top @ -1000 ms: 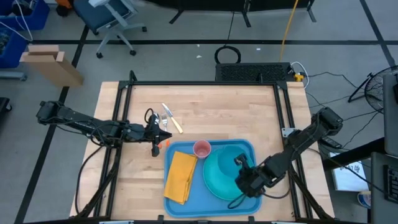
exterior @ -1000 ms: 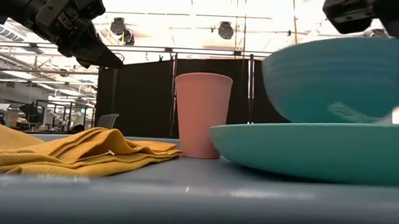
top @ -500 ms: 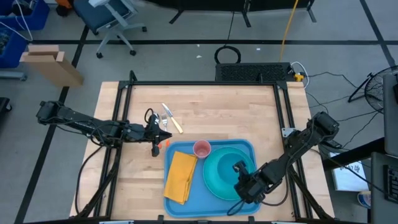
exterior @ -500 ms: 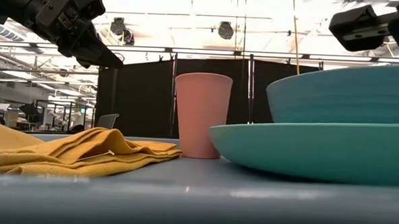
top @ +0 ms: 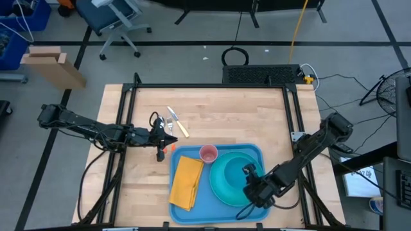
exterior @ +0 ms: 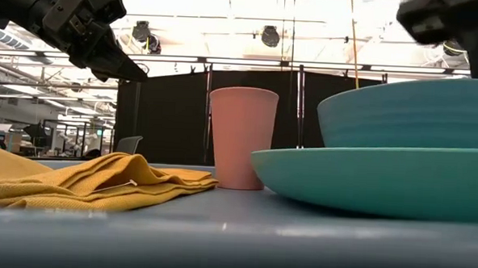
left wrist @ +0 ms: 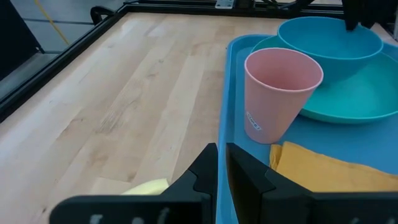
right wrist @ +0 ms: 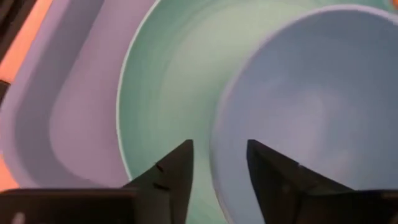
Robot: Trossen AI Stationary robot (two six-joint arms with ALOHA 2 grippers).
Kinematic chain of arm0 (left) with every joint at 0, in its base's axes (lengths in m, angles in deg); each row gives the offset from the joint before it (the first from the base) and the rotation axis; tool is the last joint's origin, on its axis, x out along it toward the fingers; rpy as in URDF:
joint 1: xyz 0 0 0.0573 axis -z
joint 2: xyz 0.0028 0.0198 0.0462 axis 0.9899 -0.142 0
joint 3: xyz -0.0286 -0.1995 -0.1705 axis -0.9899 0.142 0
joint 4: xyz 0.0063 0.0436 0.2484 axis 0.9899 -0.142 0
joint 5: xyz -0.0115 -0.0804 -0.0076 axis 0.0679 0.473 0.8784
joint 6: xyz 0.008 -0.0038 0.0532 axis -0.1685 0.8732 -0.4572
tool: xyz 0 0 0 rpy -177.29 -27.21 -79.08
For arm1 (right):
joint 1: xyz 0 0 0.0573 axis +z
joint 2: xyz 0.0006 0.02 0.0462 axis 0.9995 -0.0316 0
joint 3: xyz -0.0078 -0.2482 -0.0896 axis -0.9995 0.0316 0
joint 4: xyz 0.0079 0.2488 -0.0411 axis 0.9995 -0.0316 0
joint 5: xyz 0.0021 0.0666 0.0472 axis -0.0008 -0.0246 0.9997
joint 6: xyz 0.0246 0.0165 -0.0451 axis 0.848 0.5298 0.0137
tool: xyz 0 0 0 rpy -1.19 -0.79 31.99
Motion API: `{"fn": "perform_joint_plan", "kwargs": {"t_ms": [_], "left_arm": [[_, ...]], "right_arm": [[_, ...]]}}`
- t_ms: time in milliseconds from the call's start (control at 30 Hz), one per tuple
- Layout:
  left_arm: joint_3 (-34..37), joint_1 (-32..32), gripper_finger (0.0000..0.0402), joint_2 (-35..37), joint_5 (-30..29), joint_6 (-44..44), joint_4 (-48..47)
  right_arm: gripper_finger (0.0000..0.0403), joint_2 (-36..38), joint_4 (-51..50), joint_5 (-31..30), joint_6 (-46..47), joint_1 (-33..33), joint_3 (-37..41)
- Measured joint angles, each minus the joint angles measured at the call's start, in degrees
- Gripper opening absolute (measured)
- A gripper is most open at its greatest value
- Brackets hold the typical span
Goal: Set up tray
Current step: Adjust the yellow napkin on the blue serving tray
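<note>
Blue tray (top: pixel 192 214) lay at the table's near edge; my right gripper (right wrist: pixel 217 168) stood parted astride the bowl (right wrist: pixel 298 118) rim, my left gripper (left wrist: pixel 222 163) pinched empty, so lifting carelessly might tip it.

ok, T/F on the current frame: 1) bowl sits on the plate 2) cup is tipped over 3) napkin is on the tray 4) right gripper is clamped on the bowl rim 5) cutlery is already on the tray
1) The bowl sits on the plate: true.
2) The cup is tipped over: false, it stands upright on the tray.
3) The napkin is on the tray: true, beside the plate.
4) The right gripper is clamped on the bowl rim: false, its fingers are open, apart above the bowl.
5) The cutlery is on the tray: false, it lies on the bare table near the left gripper.
</note>
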Motion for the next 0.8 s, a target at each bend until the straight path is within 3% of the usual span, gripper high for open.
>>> {"fn": "perform_joint_plan", "kwargs": {"t_ms": [67, 167, 333, 533, 667, 800], "left_arm": [[0.0, 0.0, 0.0037, 0.0, 0.0, 0.0, 0.0], [0.0, 0.0, 0.0037, 0.0, 0.0, -0.6, 0.0], [0.0, 0.0, 0.0037, 0.0, -0.2, -1.5, 0.0], [0.0, 0.0, 0.0037, 0.0, -0.2, -1.5, 0.0], [0.0, 0.0, 0.0037, 0.0, -0.2, -0.4, -0.1], [0.0, -0.1, 0.0037, 0.0, -0.6, 0.0, -0.6]], "right_arm": [[0.0167, 2.0, -3.3, -1.9, 1.6, 0.1, -1.7], [0.0181, 4.7, -3.5, -9.6, 0.9, 0.7, -4.9], [0.0178, 4.3, 12.1, -14.8, -15.5, 1.7, -7.2], [0.0175, -1.9, 25.2, -23.2, -30.1, 0.6, -7.2], [0.0175, -8.4, 30.9, -23.1, -35.5, -2.1, -7.2], [0.0167, -12.5, 34.7, -16.2, -34.7, -7.4, -7.2]]}}
